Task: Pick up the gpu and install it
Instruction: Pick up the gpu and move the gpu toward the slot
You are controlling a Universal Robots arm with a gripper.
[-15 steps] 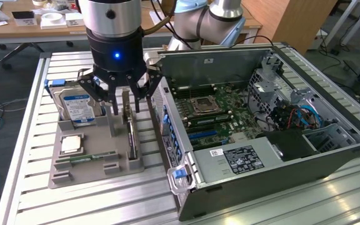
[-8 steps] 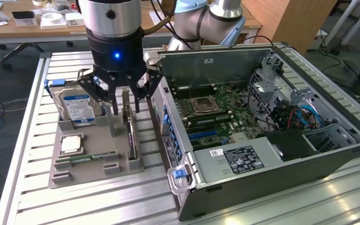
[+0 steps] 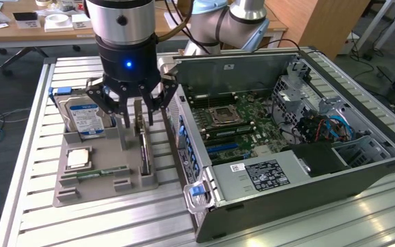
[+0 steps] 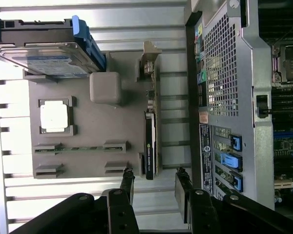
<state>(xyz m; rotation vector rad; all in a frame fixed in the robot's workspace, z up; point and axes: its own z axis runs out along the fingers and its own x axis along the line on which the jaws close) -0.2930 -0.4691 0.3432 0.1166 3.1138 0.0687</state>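
Note:
The gpu [image 3: 144, 154] stands on edge in a slot of the grey holder [image 3: 105, 188], dark card with a silver bracket at its far end. In the wrist view the gpu [image 4: 150, 146] runs along the holder's [image 4: 102, 129] side nearest the computer case. My gripper [image 3: 137, 123] hangs open just above the card's bracket end, one finger on each side of it and neither touching. The wrist view shows my gripper [image 4: 155, 187] with its two black fingers [image 4: 128, 184] spread wider than the card, nothing between them.
The open computer case [image 3: 287, 154] lies beside the holder, motherboard [image 3: 232, 123] exposed; its rear panel [image 4: 224, 97] is close to the gpu. On the holder sit a hard drive [image 3: 84, 116], a processor [image 3: 78, 158] and a green memory stick [image 3: 101, 172]. Slatted metal table [image 3: 115, 226] below.

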